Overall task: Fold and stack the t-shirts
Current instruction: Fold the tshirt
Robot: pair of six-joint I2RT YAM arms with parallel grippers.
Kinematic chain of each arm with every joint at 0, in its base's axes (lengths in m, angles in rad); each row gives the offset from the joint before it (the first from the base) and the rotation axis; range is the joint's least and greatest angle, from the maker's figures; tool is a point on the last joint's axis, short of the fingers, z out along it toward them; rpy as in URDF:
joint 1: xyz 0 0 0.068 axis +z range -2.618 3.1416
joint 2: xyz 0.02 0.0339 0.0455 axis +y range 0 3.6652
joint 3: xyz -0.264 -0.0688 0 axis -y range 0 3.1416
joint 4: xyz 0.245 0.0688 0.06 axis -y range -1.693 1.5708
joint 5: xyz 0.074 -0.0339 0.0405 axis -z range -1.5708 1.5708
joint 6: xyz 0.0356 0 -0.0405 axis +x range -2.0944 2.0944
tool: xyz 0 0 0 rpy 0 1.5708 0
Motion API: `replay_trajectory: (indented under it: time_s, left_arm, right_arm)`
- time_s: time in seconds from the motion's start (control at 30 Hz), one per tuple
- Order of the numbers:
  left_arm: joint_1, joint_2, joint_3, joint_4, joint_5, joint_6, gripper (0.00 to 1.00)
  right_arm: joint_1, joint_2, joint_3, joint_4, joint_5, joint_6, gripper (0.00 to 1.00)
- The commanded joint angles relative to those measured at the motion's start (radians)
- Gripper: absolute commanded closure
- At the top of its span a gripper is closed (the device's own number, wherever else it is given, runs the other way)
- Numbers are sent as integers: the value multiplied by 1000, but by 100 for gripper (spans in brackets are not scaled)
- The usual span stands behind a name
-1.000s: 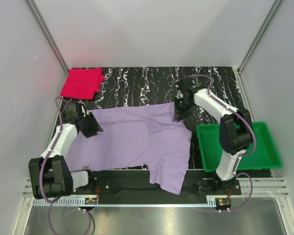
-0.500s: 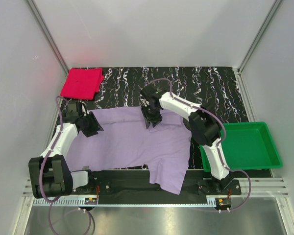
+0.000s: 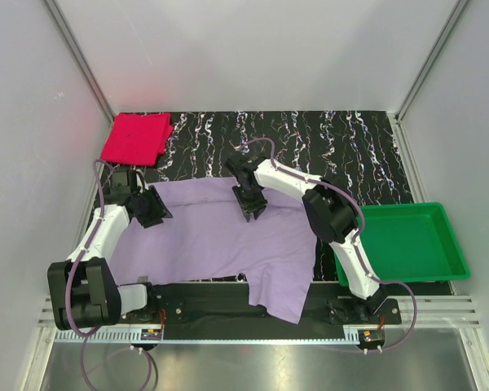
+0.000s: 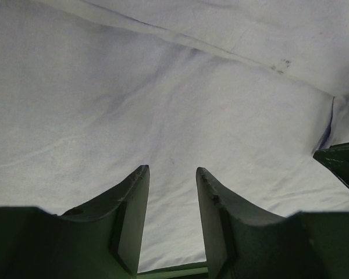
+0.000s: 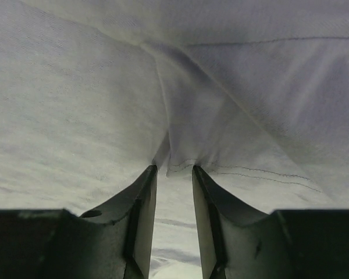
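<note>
Purple shirt [image 3: 220, 236] lies spread across the near counter [image 3: 342, 138]. Pink shirt [image 3: 136, 138] sits folded at the far left corner. My left fingers [image 4: 131, 215] stand parted over the purple shirt's left edge, gripping nothing. Right fingers [image 5: 141, 215] are narrow with a fold at their tips; I cannot tell if it is pinched.

Spread shirt [image 3: 220, 236] lies mid-table [image 3: 342, 147], one corner hanging over the near edge. Folded shirt [image 3: 135, 138] sits in the far-left corner, apart from it. Tray [image 3: 407, 244] is at the near right, beside the spread shirt.
</note>
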Motion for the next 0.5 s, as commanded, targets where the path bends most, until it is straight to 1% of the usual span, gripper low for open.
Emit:
replay_trajectory:
  time_s: [0.0,0.17,0.27,0.3,0.43,0.47]
  left_arm:
    - [-4,-9,18,11,30,24,57]
    - [-2,-4,15,8,26,38,56]
    - [-2,-4,11,8,28,43,56]
    - [-2,-4,9,10,28,43,56]
    - [-2,-1,11,14,31,43,56]
    - [-2,0,11,13,30,43,56]
  right_arm:
    - [3,17,42,-8,57,-2,63]
    - [3,29,54,-10,74,-2,71]
    - [3,26,70,-17,78,-2,78]
    - [3,26,74,-22,78,-4,83]
    - [3,13,99,-40,86,-7,97]
    - [3,10,113,-55,87,-10,98]
